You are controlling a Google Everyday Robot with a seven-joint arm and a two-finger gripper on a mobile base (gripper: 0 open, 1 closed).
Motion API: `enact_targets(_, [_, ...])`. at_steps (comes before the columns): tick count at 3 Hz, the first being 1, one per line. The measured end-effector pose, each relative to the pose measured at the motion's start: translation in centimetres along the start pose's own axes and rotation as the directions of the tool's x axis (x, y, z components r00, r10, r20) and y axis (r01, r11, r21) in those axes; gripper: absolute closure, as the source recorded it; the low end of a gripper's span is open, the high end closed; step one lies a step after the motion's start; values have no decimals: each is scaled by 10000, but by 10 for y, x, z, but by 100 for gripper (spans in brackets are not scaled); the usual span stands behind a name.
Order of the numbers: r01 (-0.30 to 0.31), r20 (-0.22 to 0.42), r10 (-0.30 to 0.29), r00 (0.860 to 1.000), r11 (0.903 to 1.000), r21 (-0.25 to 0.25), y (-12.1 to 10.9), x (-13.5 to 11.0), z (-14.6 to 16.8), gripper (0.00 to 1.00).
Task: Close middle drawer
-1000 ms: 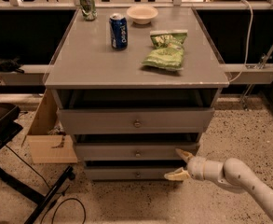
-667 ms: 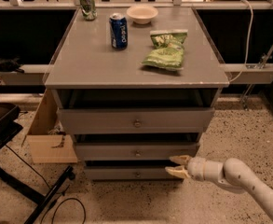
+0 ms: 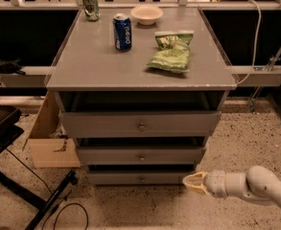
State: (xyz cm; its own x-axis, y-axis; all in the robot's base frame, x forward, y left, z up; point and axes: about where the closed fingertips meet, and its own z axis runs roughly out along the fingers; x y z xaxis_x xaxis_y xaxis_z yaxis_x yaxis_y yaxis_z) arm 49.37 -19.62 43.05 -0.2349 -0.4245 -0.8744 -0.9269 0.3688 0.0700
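The grey cabinet (image 3: 140, 66) has three drawers stacked under its top. The middle drawer (image 3: 141, 155) has a plain grey front with a small round knob (image 3: 141, 157) at its centre. A dark gap shows above its front. The taller top drawer (image 3: 140, 123) is above it and the low bottom drawer (image 3: 141, 178) is below it. My gripper (image 3: 190, 182) is low at the right, pointing left. It is level with the bottom drawer's right end, just off the cabinet's right front corner and below the middle drawer's right end. It holds nothing that I can see.
On the cabinet top stand a blue can (image 3: 122, 31), a green can (image 3: 90, 5), a white bowl (image 3: 146, 14) and a green chip bag (image 3: 171, 51). A cardboard box (image 3: 49, 138) sits left of the cabinet. A black stand and cable (image 3: 44, 200) lie on the speckled floor at the left.
My gripper has moved down and slightly right, from the middle drawer's right end to the level of the bottom drawer. The drawers look unchanged.
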Motion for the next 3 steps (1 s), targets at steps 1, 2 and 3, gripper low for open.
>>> enact_targets(1, [628,-1162,-734,9905,9937,-927,40,-26,-48,100])
enact_targets(2, [882,-2776,-1334,9514,9816,-1693,78,-50,-82,100])
enact_targets(3, [1093,-4760,-1680,8633,9828,-1486,106,-92,-137,100])
